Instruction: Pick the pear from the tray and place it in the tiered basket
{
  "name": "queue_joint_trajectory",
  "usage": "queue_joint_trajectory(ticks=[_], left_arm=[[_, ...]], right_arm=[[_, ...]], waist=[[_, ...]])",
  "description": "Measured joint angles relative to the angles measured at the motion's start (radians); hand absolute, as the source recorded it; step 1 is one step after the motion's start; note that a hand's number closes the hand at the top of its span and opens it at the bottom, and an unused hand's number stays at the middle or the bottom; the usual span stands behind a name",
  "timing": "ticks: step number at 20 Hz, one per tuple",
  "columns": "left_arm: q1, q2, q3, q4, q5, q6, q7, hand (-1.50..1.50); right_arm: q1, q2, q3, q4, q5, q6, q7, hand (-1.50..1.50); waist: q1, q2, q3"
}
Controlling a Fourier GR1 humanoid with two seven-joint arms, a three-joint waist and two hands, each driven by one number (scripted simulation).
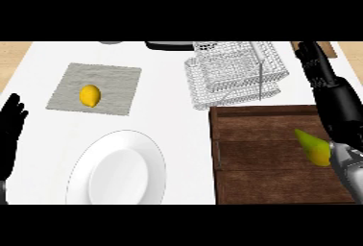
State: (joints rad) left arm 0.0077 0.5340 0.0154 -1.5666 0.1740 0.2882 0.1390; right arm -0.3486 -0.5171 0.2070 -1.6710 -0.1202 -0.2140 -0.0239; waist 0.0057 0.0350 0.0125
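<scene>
Head view: white counter top (pixel 184 120), light wood strips (pixel 14 50) seen at far corners.
Yellow-green pear (pixel 313 145) is seen on the dark wooden tray (pixel 262 158), just beside the right wrist; right hand (pixel 339 103) fingers are held straight, nothing gripped. Left hand (pixel 10 129) is rested open at the left edge.

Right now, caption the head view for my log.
Pear lies on the wooden tray; right robot hand beside the tiered basket.

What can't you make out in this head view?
- Pear: lower right side hidden behind the right forearm, head view.
- Tray: right rim covered by the same arm.
- Dark object beside the tiered basket: cut off by the top edge, unidentifiable.
- Left hand: cut by the left edge.
</scene>
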Motion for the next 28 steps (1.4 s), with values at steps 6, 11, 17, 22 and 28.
queue_joint_trajectory(ticks=[6,11,17,22,28], left_arm=[[-0.061,-0.088,-0.117,-0.014,0.023,-0.095,-0.059,0.00],[-0.077,-0.179,-0.228,-0.005,0.040,-0.163,-0.108,0.00],[-0.106,-0.232,-0.258,0.110,0.039,-0.217,-0.190,0.00],[-0.125,-0.255,-0.265,0.155,0.032,-0.229,-0.212,0.00],[-0.139,-0.261,-0.269,0.180,0.027,-0.241,-0.221,0.00]], right_arm=[[0.014,0.084,-0.001,0.179,-0.161,0.099,0.094,-1.50],[0.009,0.122,-0.016,0.229,-0.210,0.110,0.116,-1.50],[-0.041,0.064,-0.060,0.304,-0.248,0.204,0.150,-1.50],[-0.141,-0.122,-0.020,0.355,-0.182,0.346,0.303,-1.50],[-0.240,-0.356,0.123,0.340,-0.083,0.652,0.462,-1.50]], waist=[[0.001,-0.017,-0.015],[0.005,-0.049,-0.040],[-0.004,-0.054,-0.032],[0.000,-0.038,-0.021],[0.013,-0.033,-0.019]])
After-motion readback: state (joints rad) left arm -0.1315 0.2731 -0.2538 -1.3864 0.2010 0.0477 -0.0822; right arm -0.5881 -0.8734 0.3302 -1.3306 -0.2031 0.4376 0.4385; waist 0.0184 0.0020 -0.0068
